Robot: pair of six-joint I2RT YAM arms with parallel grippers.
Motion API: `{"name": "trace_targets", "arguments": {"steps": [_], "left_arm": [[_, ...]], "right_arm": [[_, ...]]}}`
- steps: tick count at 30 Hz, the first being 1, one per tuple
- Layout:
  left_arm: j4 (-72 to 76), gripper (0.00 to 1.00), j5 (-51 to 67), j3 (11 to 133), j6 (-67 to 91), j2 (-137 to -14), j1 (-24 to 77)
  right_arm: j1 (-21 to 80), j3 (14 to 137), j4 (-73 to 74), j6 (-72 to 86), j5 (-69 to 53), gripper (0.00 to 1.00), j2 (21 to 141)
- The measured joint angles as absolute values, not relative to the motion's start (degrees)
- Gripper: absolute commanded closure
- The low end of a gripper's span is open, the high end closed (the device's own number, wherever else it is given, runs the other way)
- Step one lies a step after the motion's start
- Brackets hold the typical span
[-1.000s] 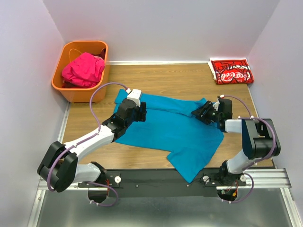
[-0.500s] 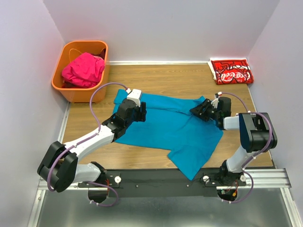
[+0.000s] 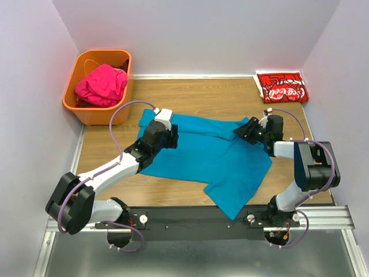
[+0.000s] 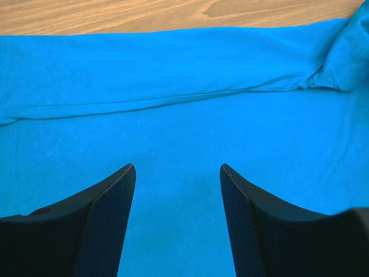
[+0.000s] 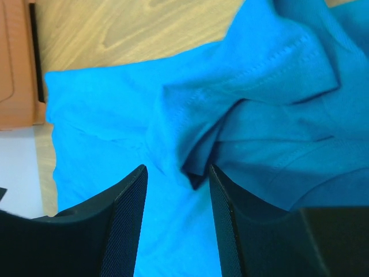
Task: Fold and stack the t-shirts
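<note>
Top view first. More than three t-shirts in total. The teal-blue t-shirt (image 3: pixel 213 158) is spread out mid-table: plain soft cloth, a bit rumpled, with one corner reaching toward the near edge. The red t-shirt (image 3: pixel 281 87) with white script is folded into a tidy rectangle in the far right corner. The magenta-pink t-shirt (image 3: pixel 101 85) is a crumpled lump inside the one orange basket (image 3: pixel 81 107), which is smooth plastic with rounded corners, at the far left corner. The table (image 3: pixel 202 95) is wood-grain. There are two arms, each with a looping purple cable (image 3: pixel 115 124). The left gripper (image 3: pixel 173 137) sits over the left part of the teal shirt, and the right gripper (image 3: pixel 245 131) is at the bunched-up bit on its right side.

Left wrist view: two black fingers (image 4: pixel 109 225) with fine mesh-textured pads, spread wide with nothing between them. Flat teal cloth lies underneath. One long fold ridge runs across it, and there's a strip of wood along the top.

Right wrist view: two black fingers again, same mesh texture, standing moderately apart. A wrinkled fold of teal with a stitched hem lies at the gap, but I can't see either pad pressing on it. A corner of the basket shows at the left edge.
</note>
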State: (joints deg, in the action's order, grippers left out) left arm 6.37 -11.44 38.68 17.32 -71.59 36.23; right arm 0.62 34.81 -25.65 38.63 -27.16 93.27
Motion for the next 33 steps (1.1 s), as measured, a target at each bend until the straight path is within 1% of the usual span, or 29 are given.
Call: {"name": "trace_targets", "arguments": {"steps": [12, 16, 33], "left_arm": [[6.35, 0.32, -11.44, 38.68, 17.32, -71.59, 36.23], [6.35, 0.32, -11.44, 38.68, 17.32, -71.59, 36.23], [6.35, 0.32, -11.44, 38.68, 17.26, -71.59, 36.23]], "right_arm": [[0.62, 35.33, -28.69, 38.83, -29.28, 0.47, 98.85], [0.62, 36.21, -29.12, 38.79, -30.35, 0.5, 99.94], [0.62, 37.43, -28.58, 38.57, -30.26, 0.51, 97.95]]}}
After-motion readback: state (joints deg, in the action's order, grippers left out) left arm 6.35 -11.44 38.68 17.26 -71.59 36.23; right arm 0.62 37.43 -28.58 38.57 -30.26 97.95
